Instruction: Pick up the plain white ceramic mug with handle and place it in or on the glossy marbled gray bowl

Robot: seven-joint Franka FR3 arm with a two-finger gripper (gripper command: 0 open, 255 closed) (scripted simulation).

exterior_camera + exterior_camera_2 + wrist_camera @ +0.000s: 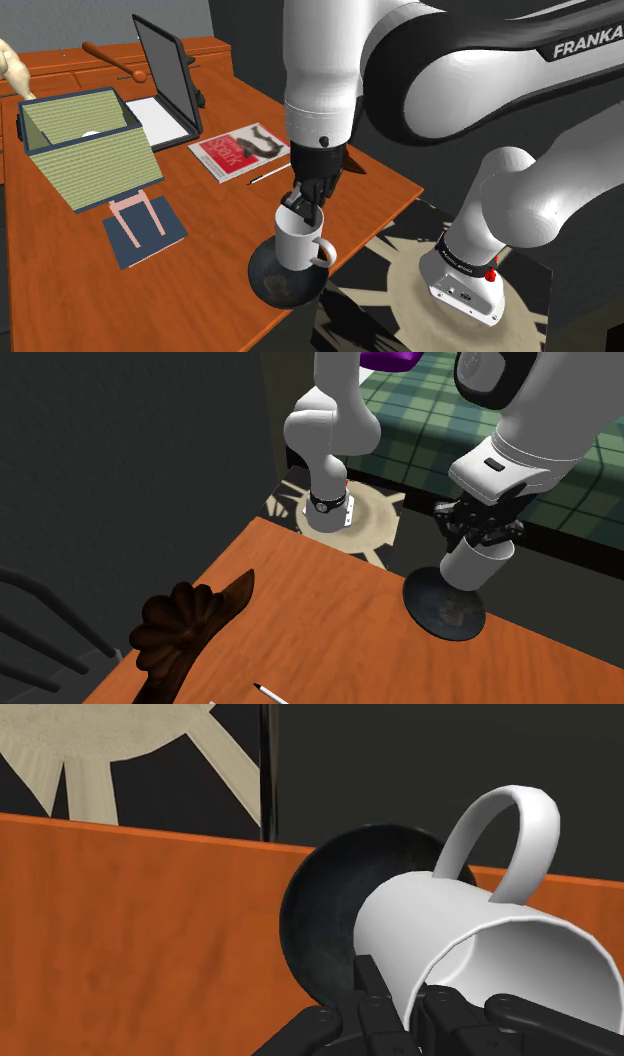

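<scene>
Writing first. In the shoulder view a red magazine lies mid-bench with print on its cover that I cannot read. A thin pen lies just near of it. At that view's right, white capitals on the arm read FRANKA.

The claw comes straight down onto the white mug and pinches its rim wall. In the wrist view one finger lies along the outside of the mug and the other reaches inside its mouth, so the claw clamps the wall between them. The mug hangs upright right under the claw, with its handle turned to the shoulder view's right.

Containers, from the shoulder view's left. An open box with a green striped lining sits at the bench's left, its lid folded down toward the near side. A small pale patch shows on its floor, and I cannot tell what it is. Far of the magazine stands an open laptop.

At the near right edge of the bench sits the dark, glossy bowl. The mug's base is over the bowl's hollow. From the second exterior view the mug likewise stands above the bowl under the claw. Whether the base touches the bowl I cannot tell.
</scene>
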